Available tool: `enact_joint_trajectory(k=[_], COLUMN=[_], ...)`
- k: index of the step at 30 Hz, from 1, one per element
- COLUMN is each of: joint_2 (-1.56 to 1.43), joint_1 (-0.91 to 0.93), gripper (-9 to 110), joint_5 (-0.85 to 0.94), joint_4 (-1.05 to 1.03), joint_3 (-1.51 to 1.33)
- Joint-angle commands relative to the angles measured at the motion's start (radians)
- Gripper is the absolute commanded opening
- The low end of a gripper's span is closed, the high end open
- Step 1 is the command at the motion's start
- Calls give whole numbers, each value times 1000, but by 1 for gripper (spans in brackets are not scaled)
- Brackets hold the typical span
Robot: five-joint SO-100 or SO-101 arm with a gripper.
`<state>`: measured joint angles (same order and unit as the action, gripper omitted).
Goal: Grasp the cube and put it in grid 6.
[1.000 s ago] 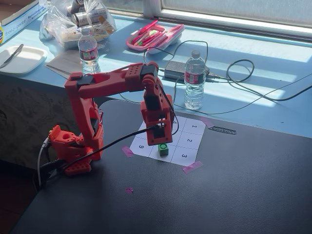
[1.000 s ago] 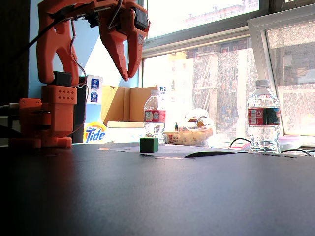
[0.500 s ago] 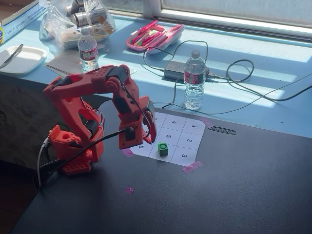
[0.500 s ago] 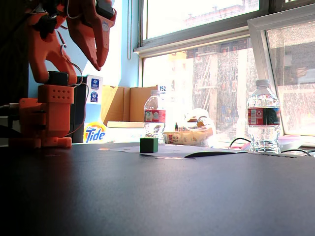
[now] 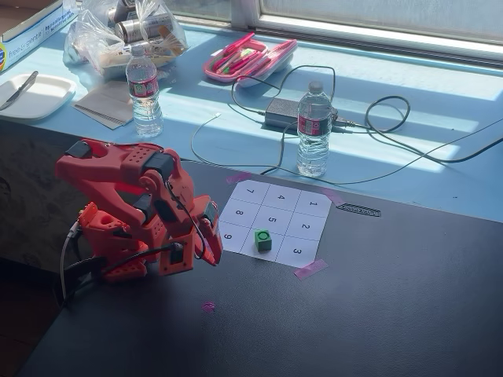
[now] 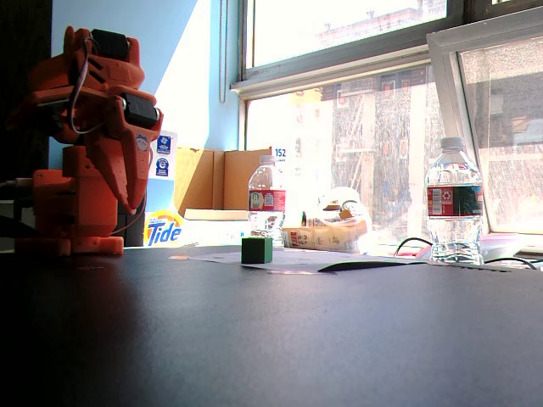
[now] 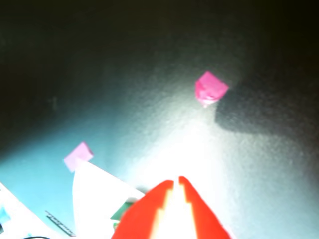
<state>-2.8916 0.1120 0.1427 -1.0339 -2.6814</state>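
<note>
One cube (image 5: pixel 263 240) on grid 6 (image 5: pixel 268 247), fingers (image 5: pixel 206 250) together.

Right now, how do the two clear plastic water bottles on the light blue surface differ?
In a fixed view, the left water bottle stands beside a stack of grey papers; the right water bottle stands beside a black power adapter, nearer the numbered paper sheet. Both are upright, capped and red-labelled.

Wrist view: the red gripper (image 7: pixel 176 182) is entering from the bottom edge, fingertips touching, over a dark tabletop (image 7: pixel 124 59). Two pink tape pieces (image 7: pixel 211 87) are lying apart; a white paper corner (image 7: pixel 94 191) is showing lower left.
</note>
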Motion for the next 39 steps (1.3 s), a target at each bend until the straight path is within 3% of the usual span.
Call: enact_joint_trajectory(k=[1, 10, 39], joint_2=[-69, -410, -410], joint_1=[14, 15, 35], gripper=[0, 0, 0], joint_5=[15, 8, 15], joint_4=[49, -60, -48], joint_3=[-94, -265, -333])
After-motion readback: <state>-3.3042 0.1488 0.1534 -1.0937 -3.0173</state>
